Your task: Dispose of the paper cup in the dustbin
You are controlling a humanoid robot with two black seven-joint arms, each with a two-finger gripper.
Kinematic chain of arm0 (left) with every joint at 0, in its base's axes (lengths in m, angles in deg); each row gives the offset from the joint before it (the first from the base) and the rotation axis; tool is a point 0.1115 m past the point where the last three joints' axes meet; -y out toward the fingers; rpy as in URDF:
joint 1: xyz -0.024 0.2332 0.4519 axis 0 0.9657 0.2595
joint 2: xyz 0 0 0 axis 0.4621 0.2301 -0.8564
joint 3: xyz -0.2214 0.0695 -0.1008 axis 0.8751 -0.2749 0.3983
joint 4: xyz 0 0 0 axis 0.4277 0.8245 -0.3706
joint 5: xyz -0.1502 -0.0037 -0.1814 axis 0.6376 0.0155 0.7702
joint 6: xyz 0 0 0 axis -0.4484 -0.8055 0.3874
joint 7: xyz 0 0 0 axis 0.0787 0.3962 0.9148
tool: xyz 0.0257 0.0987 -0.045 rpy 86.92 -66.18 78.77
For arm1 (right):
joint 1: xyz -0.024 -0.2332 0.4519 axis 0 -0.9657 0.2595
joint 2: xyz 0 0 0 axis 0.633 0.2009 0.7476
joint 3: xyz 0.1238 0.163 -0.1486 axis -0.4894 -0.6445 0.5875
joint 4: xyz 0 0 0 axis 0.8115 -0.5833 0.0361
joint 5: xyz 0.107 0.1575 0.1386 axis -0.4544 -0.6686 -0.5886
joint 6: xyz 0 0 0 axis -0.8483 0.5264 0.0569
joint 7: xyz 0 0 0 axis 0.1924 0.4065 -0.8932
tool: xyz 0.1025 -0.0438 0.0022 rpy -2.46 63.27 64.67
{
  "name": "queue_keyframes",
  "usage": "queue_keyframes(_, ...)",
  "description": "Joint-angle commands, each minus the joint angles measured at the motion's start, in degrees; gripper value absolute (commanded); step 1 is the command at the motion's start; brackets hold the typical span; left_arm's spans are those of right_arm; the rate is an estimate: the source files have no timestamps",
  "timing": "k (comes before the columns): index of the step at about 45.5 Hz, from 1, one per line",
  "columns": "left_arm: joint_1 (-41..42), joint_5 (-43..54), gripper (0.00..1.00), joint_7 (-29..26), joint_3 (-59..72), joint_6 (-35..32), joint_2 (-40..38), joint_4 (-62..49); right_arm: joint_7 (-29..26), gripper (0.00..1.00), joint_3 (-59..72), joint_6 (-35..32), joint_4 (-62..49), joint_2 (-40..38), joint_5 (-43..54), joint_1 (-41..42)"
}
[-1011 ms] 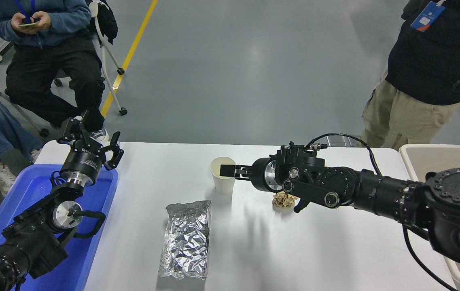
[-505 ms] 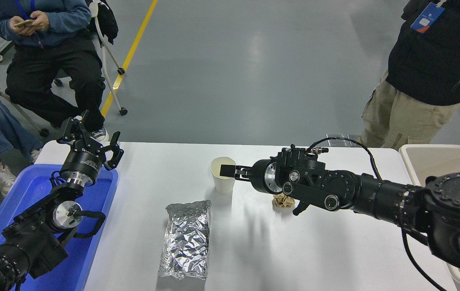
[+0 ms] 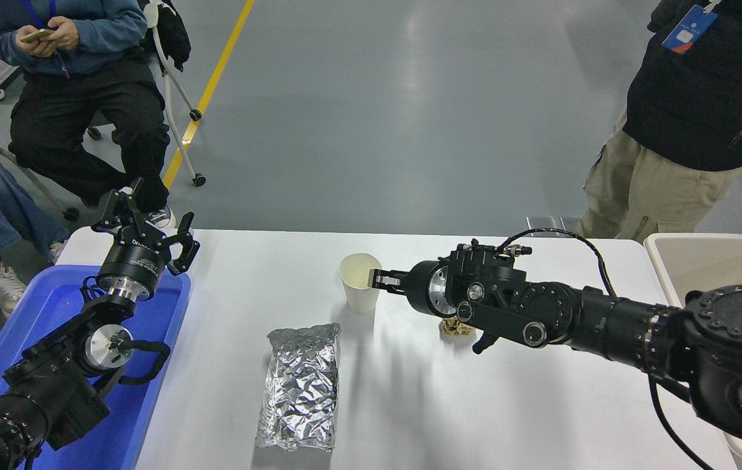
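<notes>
At the table's left edge a blue tray (image 3: pixel 64 307) sits partly under the left arm, which is parked at the near left corner. The left gripper (image 3: pixel 149 225) points up and away over the tray's far end with its fingers spread wide and nothing between them.

Toward the middle, near the table's front edge, a silver foil bag (image 3: pixel 299 386) lies flat with its long side running front to back.

Behind the bag, nearer the far edge than the front, the paper cup (image 3: pixel 360 282) stands upright on the white table (image 3: pixel 266 287), mouth up, its cream inside showing. The right gripper (image 3: pixel 384 281) reaches in from the right and meets the cup at the right side of its rim. Its fingertips are drawn close together at the rim, but whether they pinch the cup wall cannot be told from this view. The cup's base rests on the table.

Just right of the cup, a crumpled brown paper ball (image 3: pixel 454 328) lies half hidden under the right arm's wrist.

At the table's right edge stands a cream-coloured dustbin (image 3: pixel 710 258), well apart from the cup.
</notes>
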Motion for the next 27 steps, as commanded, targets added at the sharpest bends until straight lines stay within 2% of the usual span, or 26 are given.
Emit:
queue_keyframes(1,0.0,0.0,1.0,0.0,0.0,0.0,0.0,0.0,0.8,0.0,0.0,0.2,0.2,0.0,1.8,0.0)
queue_keyframes(19,0.0,0.0,1.0,0.0,0.0,0.0,0.0,0.0,1.7,0.0,0.1,0.1,0.2,0.0,2.4,0.0)
queue_keyframes(20,0.0,0.0,1.0,0.0,0.0,0.0,0.0,0.0,1.6,0.15,0.1,0.1,0.2,0.0,1.9,0.0)
queue_keyframes(21,0.0,0.0,1.0,0.0,0.0,0.0,0.0,0.0,1.4,0.47,0.0,0.1,-0.1,0.0,1.6,0.0)
queue_keyframes(22,0.0,0.0,1.0,0.0,0.0,0.0,0.0,0.0,1.4,0.73,-0.1,0.2,-0.3,0.0,1.5,0.0)
queue_keyframes(23,0.0,0.0,1.0,0.0,0.0,0.0,0.0,0.0,1.4,0.83,-0.2,0.2,-0.4,0.0,1.4,0.0)
queue_keyframes(27,0.0,0.0,1.0,0.0,0.0,0.0,0.0,0.0,1.5,0.89,-0.3,0.1,-0.3,0.0,1.4,0.0)
